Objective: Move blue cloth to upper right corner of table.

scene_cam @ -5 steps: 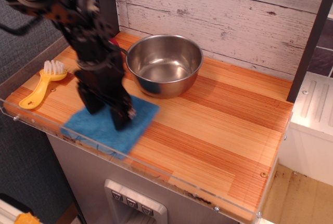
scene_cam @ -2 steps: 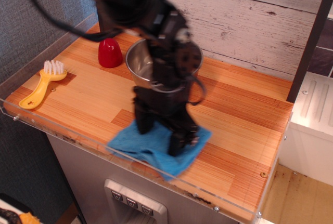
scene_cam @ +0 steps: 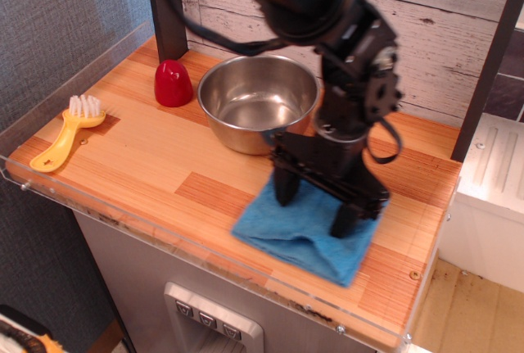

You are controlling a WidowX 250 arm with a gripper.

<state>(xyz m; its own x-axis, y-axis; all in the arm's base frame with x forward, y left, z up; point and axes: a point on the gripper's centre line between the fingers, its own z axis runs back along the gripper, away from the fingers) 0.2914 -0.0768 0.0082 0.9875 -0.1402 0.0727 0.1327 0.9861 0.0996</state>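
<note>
Mid-task, roughly halfway by my read: blue cloth [scene_cam: 307,234] sits rumpled under the gripper [scene_cam: 313,201], near the front edge of the table [scene_cam: 164,181] and right of centre, not yet in the far right corner. Gripper fingers are spread wide and pressed down onto the cloth, pinning it rather than pinching it. What's left: move it away from the camera and further right.

Counts, near to far:
- one blue cloth, under the gripper
- one yellow brush [scene_cam: 67,130], far left of it
- one steel bowl [scene_cam: 258,101], just behind-left
- one red cup [scene_cam: 173,83], beyond the bowl's left side
</note>
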